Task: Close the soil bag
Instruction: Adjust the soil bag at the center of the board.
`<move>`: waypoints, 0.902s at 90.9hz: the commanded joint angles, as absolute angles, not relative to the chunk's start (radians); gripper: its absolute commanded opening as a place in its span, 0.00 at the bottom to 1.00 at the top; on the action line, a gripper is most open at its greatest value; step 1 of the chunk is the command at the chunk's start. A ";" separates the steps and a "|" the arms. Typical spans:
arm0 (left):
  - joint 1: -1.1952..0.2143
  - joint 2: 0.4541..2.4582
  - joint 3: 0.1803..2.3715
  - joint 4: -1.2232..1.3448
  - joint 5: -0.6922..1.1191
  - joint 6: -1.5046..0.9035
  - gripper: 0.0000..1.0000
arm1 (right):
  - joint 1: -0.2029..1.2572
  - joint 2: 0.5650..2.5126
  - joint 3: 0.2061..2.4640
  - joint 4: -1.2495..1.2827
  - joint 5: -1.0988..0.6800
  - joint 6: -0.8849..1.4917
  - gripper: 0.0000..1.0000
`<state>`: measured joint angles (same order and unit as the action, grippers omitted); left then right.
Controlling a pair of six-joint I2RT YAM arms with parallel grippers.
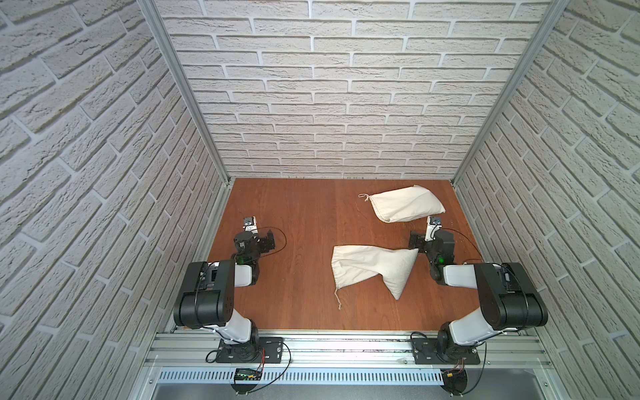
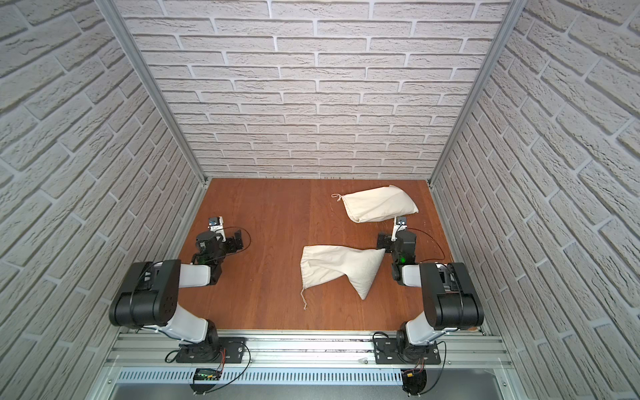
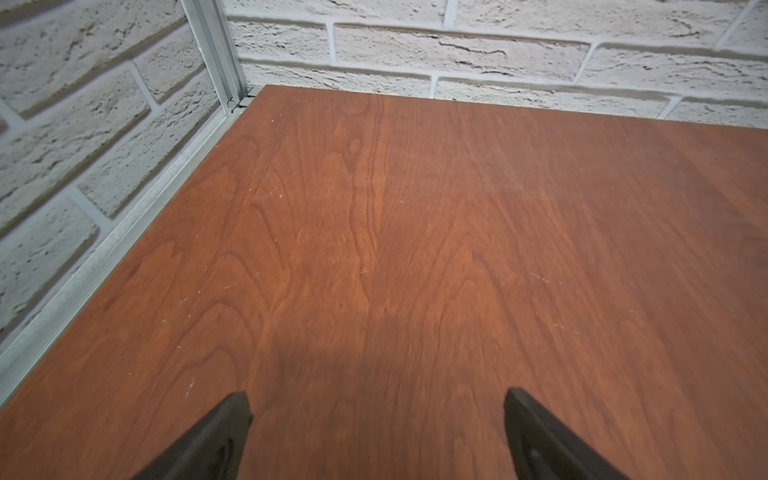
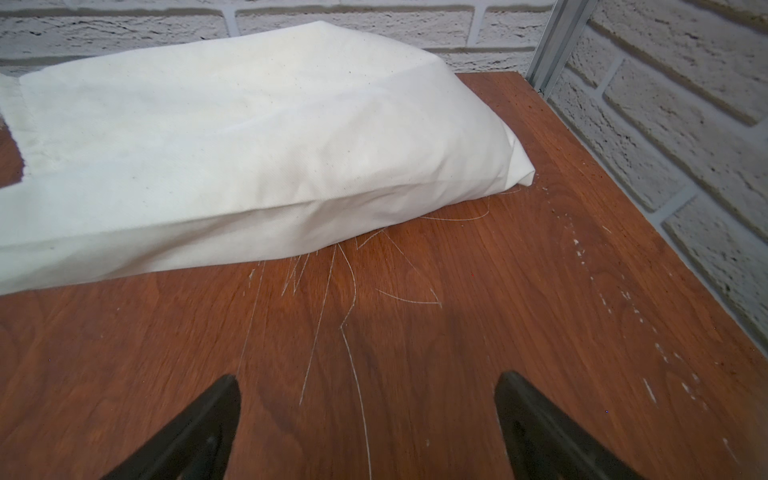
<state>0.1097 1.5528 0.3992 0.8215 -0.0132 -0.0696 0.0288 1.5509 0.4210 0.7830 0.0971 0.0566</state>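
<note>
Both arms sit folded at the front of the bench point(image 1: 294, 294), the left gripper point(image 3: 374, 399) and right gripper point(image 4: 368, 382) each spread wide, holding nothing. Right of centre, the near soil bag point(image 1: 374, 266) lies slumped, its drawstring point(image 1: 337, 298) trailing forward. Just beyond the right gripper lies the far soil bag point(image 1: 405, 204), near the back wall.

- Left half of table point(image 1: 298, 221): bare, free passage.
- Right half: near bag point(image 1: 374, 268) and far bag point(image 1: 405, 204), with a gap between.
- Brick walls point(image 1: 104, 173) close three sides.
</note>
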 commanded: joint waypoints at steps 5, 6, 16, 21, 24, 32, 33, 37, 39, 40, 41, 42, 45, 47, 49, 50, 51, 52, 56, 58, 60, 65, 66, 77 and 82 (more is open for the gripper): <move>0.114 1.543 0.400 0.846 0.014 -0.073 0.98 | 0.029 1.534 0.414 0.822 0.092 0.070 0.99; 0.114 1.539 0.403 0.832 0.018 -0.074 0.98 | 0.029 1.534 0.414 0.822 0.091 0.070 0.99; 0.103 1.433 0.504 0.573 -0.002 -0.073 0.98 | 0.028 1.531 0.411 0.823 0.091 0.068 0.99; 0.095 1.371 0.558 0.424 -0.024 -0.090 0.98 | 0.030 1.512 0.423 0.793 0.020 0.032 0.99; 0.080 1.339 0.570 0.391 -0.048 -0.096 0.98 | 0.037 1.482 0.437 0.733 -0.053 -0.004 0.99; 0.025 1.209 0.567 0.322 -0.092 -0.072 0.98 | 0.064 1.387 0.560 0.402 -0.024 -0.004 0.99; 0.016 1.195 0.568 0.308 -0.094 -0.070 0.98 | 0.064 1.380 0.571 0.365 -0.020 -0.002 0.99; -0.013 1.146 0.576 0.256 -0.097 -0.067 0.98 | 0.072 1.353 0.594 0.288 -0.010 0.008 0.99; -0.028 1.125 0.580 0.231 -0.099 -0.069 0.98 | 0.079 1.328 0.596 0.258 -0.004 0.013 0.99; -0.037 1.113 0.582 0.220 -0.099 -0.071 0.98 | 0.083 1.317 0.597 0.242 -0.001 0.018 0.99; -0.047 1.103 0.584 0.206 -0.100 -0.074 0.98 | 0.089 1.307 0.598 0.226 0.002 0.023 0.99; -0.056 1.096 0.586 0.194 -0.102 -0.078 0.98 | 0.092 1.293 0.600 0.211 0.007 0.030 0.99; -0.087 1.074 0.594 0.164 -0.107 -0.097 0.98 | 0.105 1.262 0.604 0.158 0.022 0.059 0.99; -0.111 1.064 0.601 0.131 -0.111 -0.108 0.98 | 0.110 1.239 0.608 0.127 0.026 0.077 0.99; -0.137 1.053 0.608 0.100 -0.120 -0.122 0.98 | 0.118 1.219 0.612 0.097 0.029 0.099 0.99; -0.153 1.049 0.612 0.087 -0.124 -0.128 0.98 | 0.123 1.207 0.613 0.079 0.030 0.108 0.99; -0.169 1.045 0.616 0.070 -0.130 -0.137 0.98 | 0.130 1.196 0.616 0.064 0.030 0.114 0.99; -0.184 1.043 0.619 0.056 -0.138 -0.145 0.98 | 0.137 1.189 0.618 0.054 0.030 0.122 0.99; -0.250 1.035 0.630 0.007 -0.173 -0.178 0.98 | 0.165 1.157 0.630 -0.006 0.030 0.148 0.99; -0.288 1.033 0.636 -0.014 -0.190 -0.196 0.98 | 0.177 1.145 0.638 -0.039 0.029 0.159 0.99; -0.326 1.033 0.638 -0.034 -0.201 -0.217 0.98 | 0.195 1.130 0.647 -0.072 0.021 0.166 0.99; -0.421 1.041 0.639 -0.069 -0.228 -0.269 0.98 | 0.252 1.104 0.666 -0.148 0.015 0.175 1.00; -0.440 1.043 0.639 -0.076 -0.233 -0.282 0.98 | 0.262 1.101 0.670 -0.162 0.018 0.177 1.00; -0.627 1.098 0.618 -0.099 -0.289 -0.434 0.98 | 0.413 1.106 0.694 -0.275 0.016 0.198 0.98; -0.701 1.125 0.605 -0.088 -0.302 -0.512 0.98 | 0.486 1.123 0.694 -0.296 0.022 0.205 0.97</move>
<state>-0.5823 1.0805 0.6231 -0.0364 -0.2222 -0.3298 0.3687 1.1114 0.6773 -0.1383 0.0212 0.1623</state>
